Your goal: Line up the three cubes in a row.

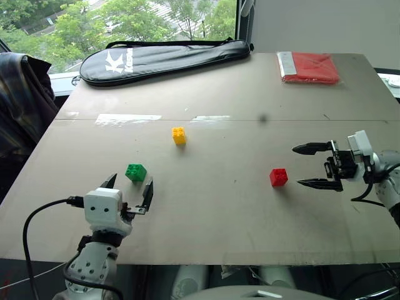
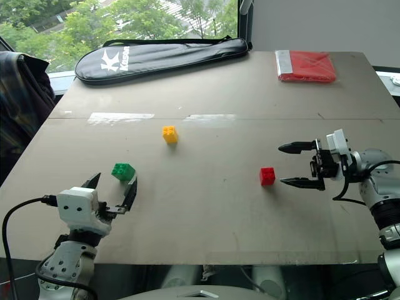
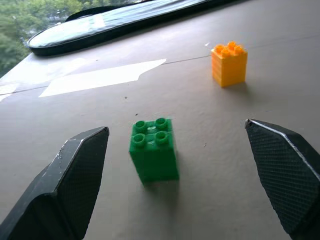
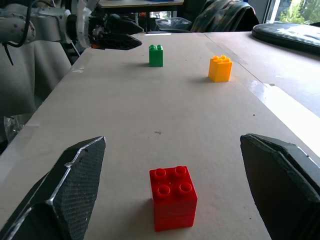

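Observation:
Three studded cubes stand apart on the table (image 1: 206, 219). The yellow cube (image 1: 179, 135) is farthest back, near the middle. The green cube (image 1: 135, 172) sits front left, just ahead of my left gripper (image 1: 128, 192), which is open and points forward at it; in the left wrist view the green cube (image 3: 153, 149) lies a little beyond the wide-spread fingertips (image 3: 75, 170). The red cube (image 1: 279, 177) sits to the right. My right gripper (image 1: 307, 165) is open, pointing left at it from a short gap; the red cube (image 4: 173, 196) shows between the spread fingers.
A long black racket bag (image 1: 164, 59) lies along the table's far edge. A flat red packet (image 1: 309, 67) rests at the far right corner. A dark checked garment (image 1: 22, 100) hangs beside the table's left edge.

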You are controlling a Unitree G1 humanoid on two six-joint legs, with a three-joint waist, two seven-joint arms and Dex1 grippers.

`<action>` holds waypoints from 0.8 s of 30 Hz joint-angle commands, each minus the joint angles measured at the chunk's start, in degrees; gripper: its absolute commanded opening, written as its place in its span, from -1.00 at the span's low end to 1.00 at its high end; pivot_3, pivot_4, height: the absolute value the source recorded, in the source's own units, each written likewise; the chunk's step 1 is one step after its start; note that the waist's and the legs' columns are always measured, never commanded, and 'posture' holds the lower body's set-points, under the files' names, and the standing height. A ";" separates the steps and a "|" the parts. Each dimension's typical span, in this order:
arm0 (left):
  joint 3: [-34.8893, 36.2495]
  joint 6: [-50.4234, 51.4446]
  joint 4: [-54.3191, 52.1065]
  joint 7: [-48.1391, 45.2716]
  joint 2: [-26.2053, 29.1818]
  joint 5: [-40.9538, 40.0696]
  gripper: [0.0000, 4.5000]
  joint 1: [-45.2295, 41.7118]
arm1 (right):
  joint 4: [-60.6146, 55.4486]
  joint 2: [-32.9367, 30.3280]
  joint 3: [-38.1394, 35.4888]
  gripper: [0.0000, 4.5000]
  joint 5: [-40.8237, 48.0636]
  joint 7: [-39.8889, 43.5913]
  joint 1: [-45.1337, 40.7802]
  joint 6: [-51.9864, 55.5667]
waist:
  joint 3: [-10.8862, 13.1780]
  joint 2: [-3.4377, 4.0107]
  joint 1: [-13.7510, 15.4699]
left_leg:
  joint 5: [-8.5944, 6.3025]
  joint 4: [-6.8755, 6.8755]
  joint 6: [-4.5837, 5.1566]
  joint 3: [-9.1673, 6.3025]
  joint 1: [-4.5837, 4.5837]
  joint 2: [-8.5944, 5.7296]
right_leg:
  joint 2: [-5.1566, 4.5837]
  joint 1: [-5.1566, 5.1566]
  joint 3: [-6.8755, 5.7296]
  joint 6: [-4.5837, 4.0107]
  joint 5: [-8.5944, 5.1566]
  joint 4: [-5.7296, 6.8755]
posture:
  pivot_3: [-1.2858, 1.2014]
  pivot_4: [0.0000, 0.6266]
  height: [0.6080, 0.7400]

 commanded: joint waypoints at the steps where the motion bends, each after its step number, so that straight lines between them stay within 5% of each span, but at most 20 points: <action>1: 0.55 -1.80 1.67 1.72 0.89 2.32 1.00 -1.03 | -4.38 -1.65 -1.40 0.97 3.56 2.40 1.02 1.44 | 0.00 0.00 0.00 | 0.00 0.00 0.00 0.00 0.00 0.00 | 0.00 0.00 -0.02 0.00 0.00 0.00 | 0.03 -0.52 0.49; 15: -2.33 4.99 11.43 4.99 1.25 4.22 1.00 -10.35 | -9.10 -1.88 -6.60 0.97 4.00 2.40 6.55 3.02 | -0.01 0.00 0.00 | 0.00 0.00 0.00 -0.03 -0.02 0.00 | -0.01 0.00 -0.11 0.03 0.01 0.00 | 0.03 -0.52 0.49; 18: -2.63 8.00 13.21 4.63 0.29 1.79 0.63 -12.04 | -10.33 -1.27 -8.17 1.00 3.57 2.40 7.56 3.87 | -0.02 0.02 0.00 | 0.00 0.00 0.00 -0.03 -0.01 0.01 | 0.00 0.00 -0.11 0.04 0.02 0.02 | 0.03 -0.52 0.49; 23: -2.94 10.32 14.79 4.03 1.18 1.31 -0.42 -12.91 | -11.69 -0.46 -10.28 1.00 2.45 2.40 8.76 5.04 | -0.10 0.15 0.11 | 0.01 0.00 -0.01 -0.03 0.03 0.00 | -0.02 0.01 -0.10 0.05 0.03 0.06 | 0.03 -0.52 0.49; 24: -2.97 10.06 14.93 3.72 1.39 1.14 -0.45 -12.97 | -11.81 -0.34 -10.60 1.00 2.17 2.40 8.87 5.16 | -0.11 0.16 0.12 | 0.01 0.01 -0.02 -0.03 0.04 0.00 | -0.02 0.02 -0.10 0.05 0.03 0.07 | 0.03 -0.52 0.49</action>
